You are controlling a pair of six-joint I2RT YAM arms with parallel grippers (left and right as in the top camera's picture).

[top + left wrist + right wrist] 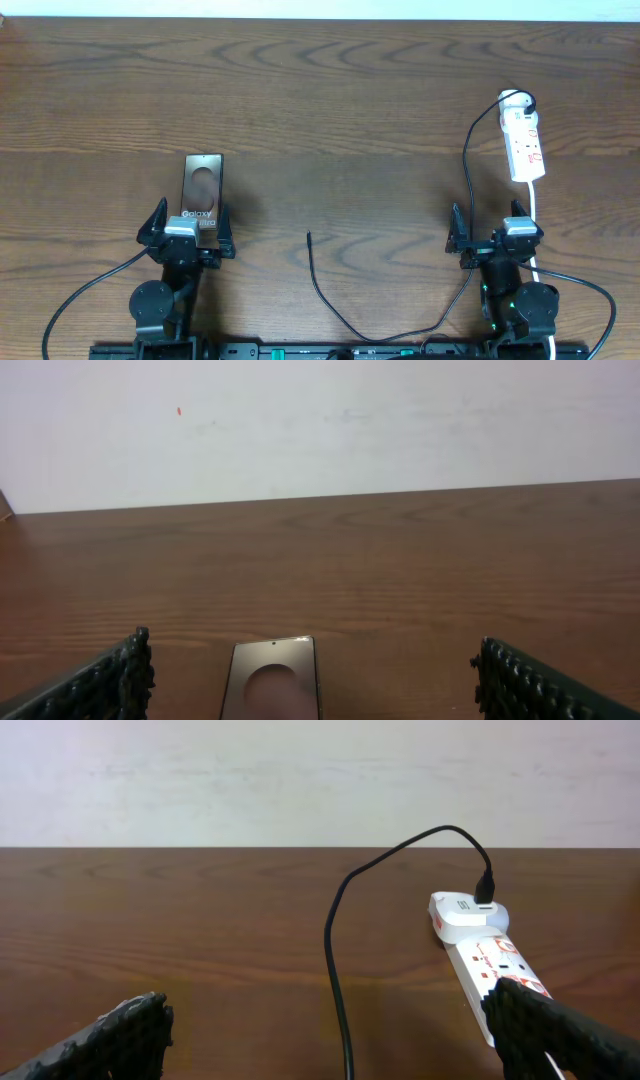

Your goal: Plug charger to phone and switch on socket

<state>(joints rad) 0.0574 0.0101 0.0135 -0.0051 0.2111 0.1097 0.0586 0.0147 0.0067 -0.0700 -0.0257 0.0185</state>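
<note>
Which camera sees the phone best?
Overhead: it shows nearly the whole phone, white letters included. The left wrist view catches only one end, and the right wrist view misses it.

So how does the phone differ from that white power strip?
The phone is dark and glossy; the power strip is white with red marks. The black cable runs into the power strip's far end, while nothing is plugged into the phone. Both lie flat on the table.

Overhead looks straight down on the whole worktop [320, 90]. Wrist cams sit low, facing the far wall [320, 430]: left shares the phone [272, 678] with overhead, right the socket [482, 956].
</note>
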